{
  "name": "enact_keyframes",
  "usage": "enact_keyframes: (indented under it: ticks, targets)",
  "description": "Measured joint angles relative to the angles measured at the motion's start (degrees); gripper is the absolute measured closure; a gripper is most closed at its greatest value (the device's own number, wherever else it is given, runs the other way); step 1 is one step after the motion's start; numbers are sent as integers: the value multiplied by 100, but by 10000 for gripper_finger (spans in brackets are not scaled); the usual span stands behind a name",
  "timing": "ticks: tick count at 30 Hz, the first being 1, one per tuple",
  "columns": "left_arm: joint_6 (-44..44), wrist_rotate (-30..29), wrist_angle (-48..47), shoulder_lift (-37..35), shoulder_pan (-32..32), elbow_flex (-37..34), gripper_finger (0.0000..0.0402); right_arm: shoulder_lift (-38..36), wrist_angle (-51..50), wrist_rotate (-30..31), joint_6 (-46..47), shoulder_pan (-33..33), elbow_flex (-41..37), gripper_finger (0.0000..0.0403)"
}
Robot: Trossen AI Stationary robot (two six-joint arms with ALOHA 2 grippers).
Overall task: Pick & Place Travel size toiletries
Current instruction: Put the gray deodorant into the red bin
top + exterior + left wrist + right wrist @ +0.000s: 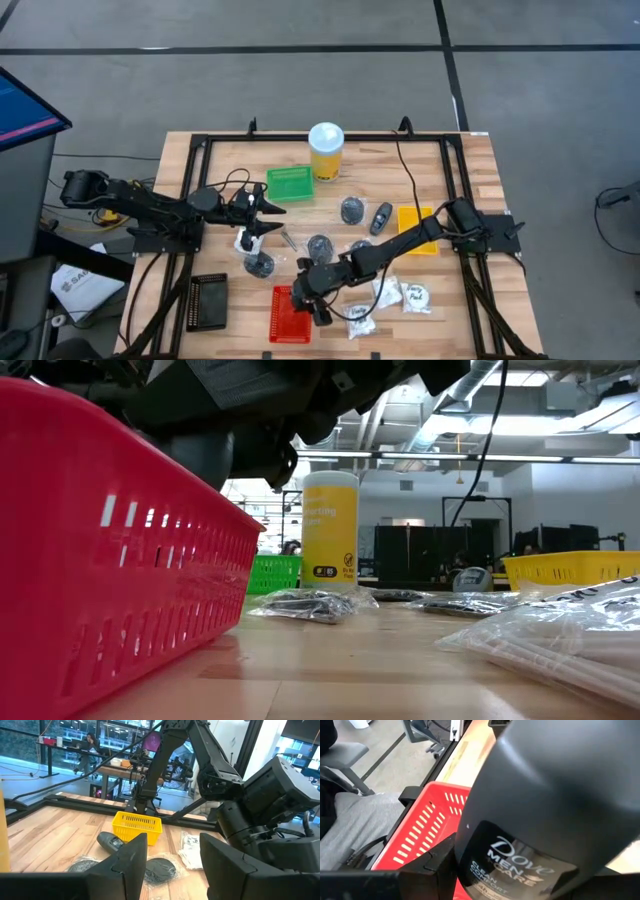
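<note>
The right gripper [318, 300] is clamping one dark grey plastic Dove bottle [540, 815] over the single red slotted tray [291, 313]. The left gripper [262, 216] is hovering spread open, empty.

One dark grey Dove bottle [540, 810] is clamped in the right end effector [318, 297], above the red tray [290, 318]. Grey pucks [352, 210] and white sachets [416, 296] lie scattered on the surface [470, 180].

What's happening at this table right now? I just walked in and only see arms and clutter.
The right gripper holds a dark grey Dove deodorant over the red tray at the table's front, apparently about to drop it in. The left gripper hangs open near the green tray, holding nothing. Other toiletries and sachets lie on the wooden table.
</note>
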Motion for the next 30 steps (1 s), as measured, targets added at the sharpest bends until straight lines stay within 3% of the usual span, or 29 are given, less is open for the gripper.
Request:
enact_keyframes:
  ticks: [9, 17, 23, 30]
  targets:
    - [6, 0, -6, 0, 0, 0, 230, 0, -9, 2, 2, -3, 0, 185]
    - [15, 0, -6, 0, 0, 0, 230, 0, -14, 2, 0, -3, 0, 202]
    - [15, 0, -30, 0, 0, 0, 230, -4, -16, 2, 0, -3, -1, 150]
    - [17, 0, -45, 0, 0, 0, 230, -7, -12, 5, -20, 2, -4, 145]
